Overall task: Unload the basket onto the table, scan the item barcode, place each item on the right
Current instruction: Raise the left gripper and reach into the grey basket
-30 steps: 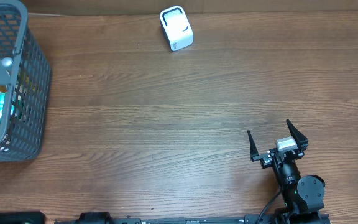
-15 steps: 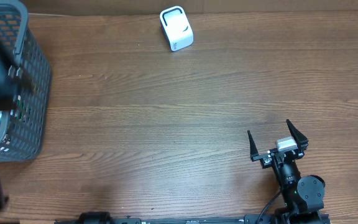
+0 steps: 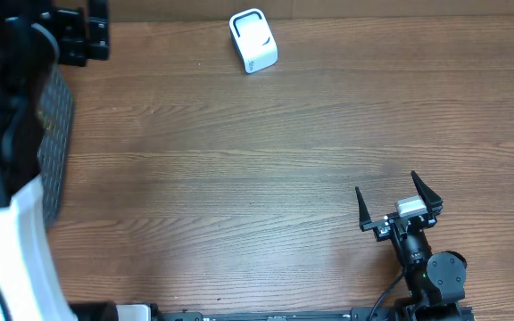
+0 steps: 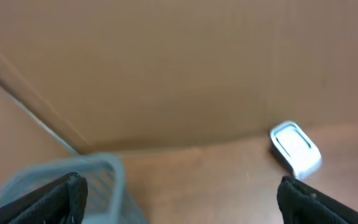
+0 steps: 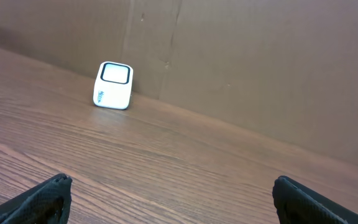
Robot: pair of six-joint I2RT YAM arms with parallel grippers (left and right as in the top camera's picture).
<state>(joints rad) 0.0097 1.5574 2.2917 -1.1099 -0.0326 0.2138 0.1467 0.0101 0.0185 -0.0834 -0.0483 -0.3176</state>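
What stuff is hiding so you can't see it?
Overhead: the left arm covers most of the basket, hiding what's inside.
Left wrist: the basket is blurred and cut off by the bottom edge.
Right wrist: the scanner's side markings are too small to read.
No view shows an item or barcode.

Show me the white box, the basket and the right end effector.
White box point(image 3: 253, 40): overhead view, middle of its top face.
Basket point(image 4: 95, 163): left wrist view, its grey rim.
Right end effector point(image 3: 385, 181): overhead view, midway between its open fingertips.
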